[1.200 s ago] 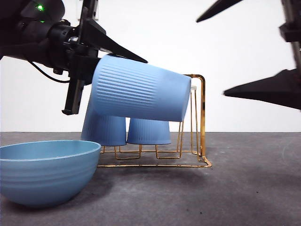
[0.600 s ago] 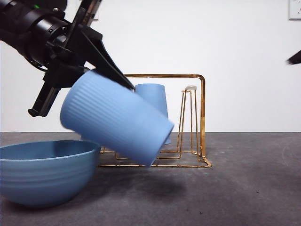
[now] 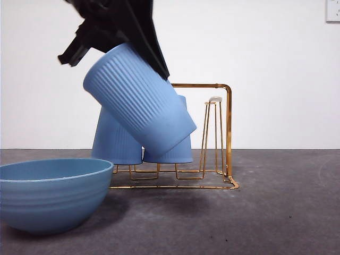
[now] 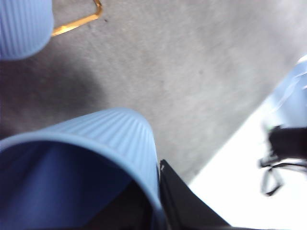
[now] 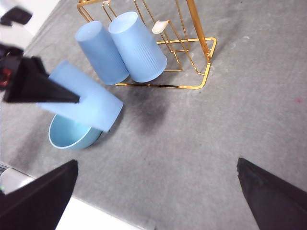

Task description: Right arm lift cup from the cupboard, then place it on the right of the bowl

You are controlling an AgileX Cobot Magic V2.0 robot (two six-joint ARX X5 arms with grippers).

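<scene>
From the front I count three light-blue cups, one bowl, and one gold wire cupboard. My left end effector comes in from above and pinches one cup at its mouth end. That cup hangs tilted above the bench, base pointing down toward the cupboard, in front of the two other cups, which stand upside down on the cupboard. In my left wrist view, the cup's open mouth sits right at my jaws, its rim pinched. In my right wrist view, my right end effector is spread wide and holds nothing, well apart from the cup, which hangs over the bowl's edge.
</scene>
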